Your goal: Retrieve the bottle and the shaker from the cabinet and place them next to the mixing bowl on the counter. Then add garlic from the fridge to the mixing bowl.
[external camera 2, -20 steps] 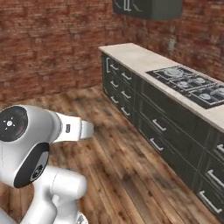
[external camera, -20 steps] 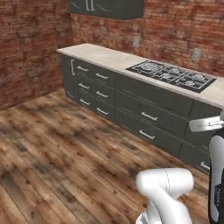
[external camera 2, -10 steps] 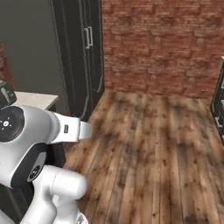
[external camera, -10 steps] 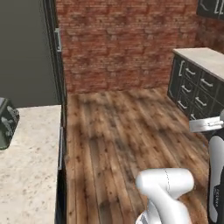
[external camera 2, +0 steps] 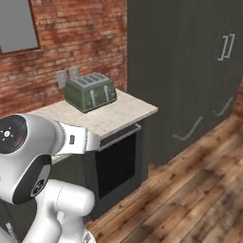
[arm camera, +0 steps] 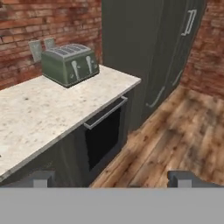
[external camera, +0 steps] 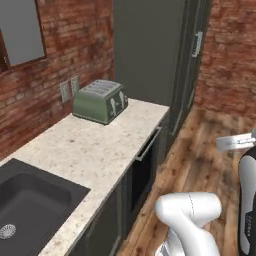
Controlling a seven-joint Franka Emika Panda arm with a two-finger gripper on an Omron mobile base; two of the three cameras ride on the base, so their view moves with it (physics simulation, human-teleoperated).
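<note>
My gripper (arm camera: 113, 180) is open, its two dark fingertips (arm camera: 42, 178) set wide apart with nothing between them. It hangs over the wooden floor and points at the end of a speckled stone counter (arm camera: 39, 118). A tall dark unit (external camera 2: 190, 71) with long door handles (arm camera: 190, 22) stands just past the counter's end, doors shut. My white arm (external camera: 187, 215) rises at the lower right of the left base view.
A green toaster (external camera: 100, 101) sits on the counter (external camera: 85, 150) against the brick wall, below two wall sockets (external camera: 69, 89). A dark sink (external camera: 30, 205) is set in the counter's near end. A dark oven front (external camera 2: 116, 163) lies under the counter. Wooden floor (external camera 2: 190, 190) spreads to the right.
The whole picture has swung as the base turned: the stove counter is gone, and the toaster counter, sink and tall dark unit have come into view. The arm's pose looks unchanged.
</note>
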